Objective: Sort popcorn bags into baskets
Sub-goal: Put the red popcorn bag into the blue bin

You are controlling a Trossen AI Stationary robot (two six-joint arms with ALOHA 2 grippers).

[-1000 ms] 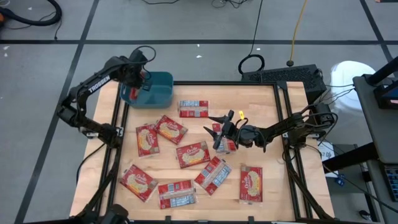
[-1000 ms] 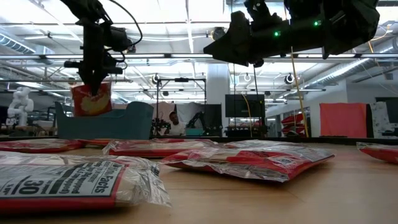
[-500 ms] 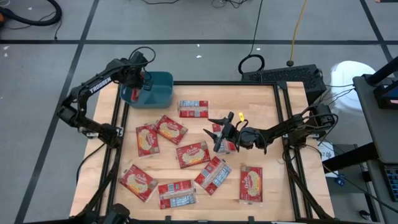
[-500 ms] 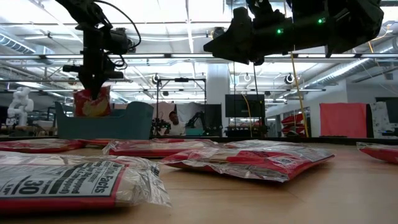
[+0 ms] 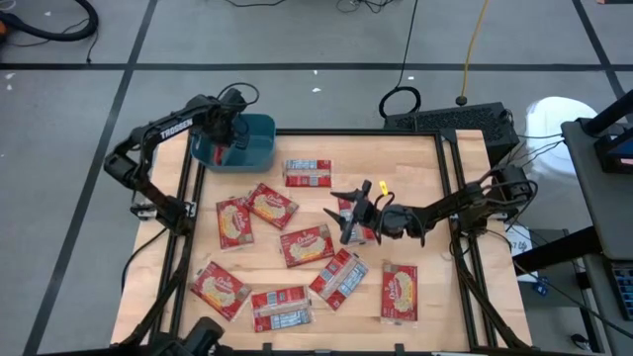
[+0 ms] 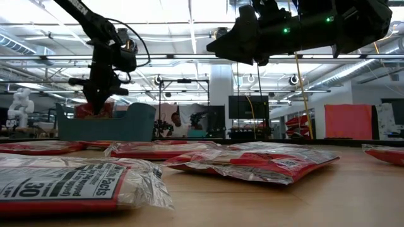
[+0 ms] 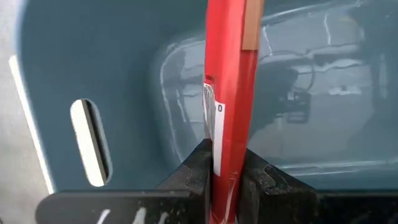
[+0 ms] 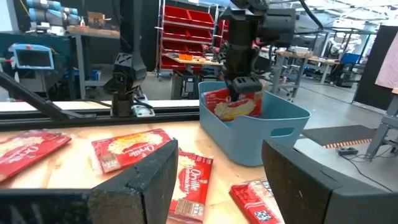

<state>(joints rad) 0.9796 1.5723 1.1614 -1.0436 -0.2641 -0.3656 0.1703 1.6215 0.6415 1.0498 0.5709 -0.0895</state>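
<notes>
Left gripper [image 5: 226,129] is clamped on one flat red popcorn bag [image 7: 227,93], holding it upright and partly inside the small teal-blue plastic basket [image 5: 259,142] at the table's far left corner. Right gripper [image 5: 346,210] hangs with fingers apart above another red packet [image 5: 362,231] near the table's middle.

Dark jointed arms, white lettering, black cables, green lights.

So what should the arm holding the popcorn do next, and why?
Probably open and let go. The left gripper is shut on a popcorn bag hanging upright, partly down inside the blue basket, so releasing should drop it in.
</notes>
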